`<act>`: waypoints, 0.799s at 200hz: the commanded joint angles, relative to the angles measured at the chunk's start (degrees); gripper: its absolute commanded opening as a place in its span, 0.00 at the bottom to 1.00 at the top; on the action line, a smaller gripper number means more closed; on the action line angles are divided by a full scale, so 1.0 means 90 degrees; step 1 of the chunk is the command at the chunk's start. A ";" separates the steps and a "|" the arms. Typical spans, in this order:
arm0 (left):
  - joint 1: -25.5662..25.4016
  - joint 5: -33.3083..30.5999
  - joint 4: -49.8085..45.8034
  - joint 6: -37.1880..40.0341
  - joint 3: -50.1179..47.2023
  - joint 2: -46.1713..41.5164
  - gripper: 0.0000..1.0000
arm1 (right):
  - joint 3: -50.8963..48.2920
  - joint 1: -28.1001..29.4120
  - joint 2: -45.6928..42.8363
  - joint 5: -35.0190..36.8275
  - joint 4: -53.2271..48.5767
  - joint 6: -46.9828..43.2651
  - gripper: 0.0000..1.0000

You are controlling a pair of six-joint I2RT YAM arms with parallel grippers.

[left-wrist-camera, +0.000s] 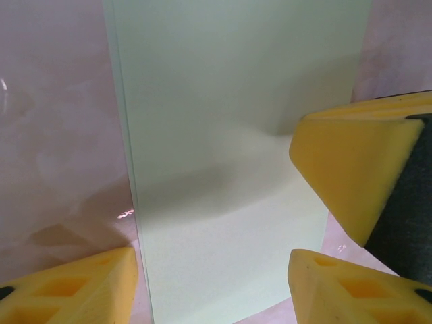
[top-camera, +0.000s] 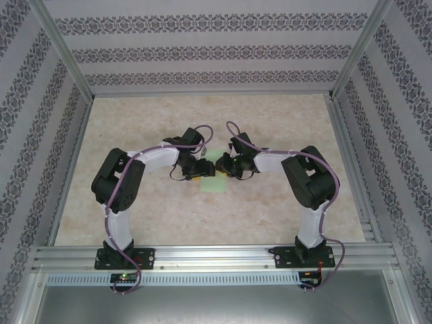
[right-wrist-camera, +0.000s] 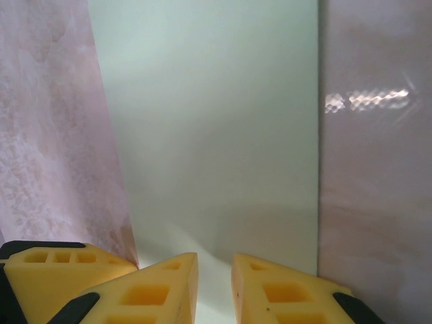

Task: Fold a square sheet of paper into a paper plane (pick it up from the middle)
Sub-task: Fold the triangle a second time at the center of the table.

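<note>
We are at the pick-up step. The square sheet of paper (top-camera: 217, 183) lies on the table (top-camera: 270, 216) between both arms. The left gripper (left-wrist-camera: 212, 270) stands open astride it. The right gripper (right-wrist-camera: 214, 266) has its jaws nearly together over the middle; whether it pinches the paper we cannot tell. Next, we judge, a sure pinch and a gentle lift.

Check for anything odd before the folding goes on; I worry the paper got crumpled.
Nothing torn or crumpled. The paper lies flat on the table, apart from what looks like a soft hump at the right end effector.
</note>
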 commanded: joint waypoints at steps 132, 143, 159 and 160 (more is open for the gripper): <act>-0.0199 -0.0153 -0.0464 0.0146 -0.0053 -0.0217 0.60 | -0.0308 -0.0181 0.0439 0.0445 -0.0398 0.0035 0.21; -0.0212 -0.0069 -0.0479 0.0109 -0.0138 -0.0264 0.60 | -0.0342 -0.0212 0.0468 0.0396 -0.0341 0.0054 0.21; -0.0259 -0.0040 -0.0527 0.0058 -0.0263 -0.0341 0.61 | -0.0415 -0.0272 0.0474 0.0315 -0.0205 0.0132 0.20; -0.0266 -0.0044 -0.0529 0.0057 -0.0267 -0.0346 0.61 | -0.0418 -0.0272 0.0481 0.0314 -0.0208 0.0134 0.20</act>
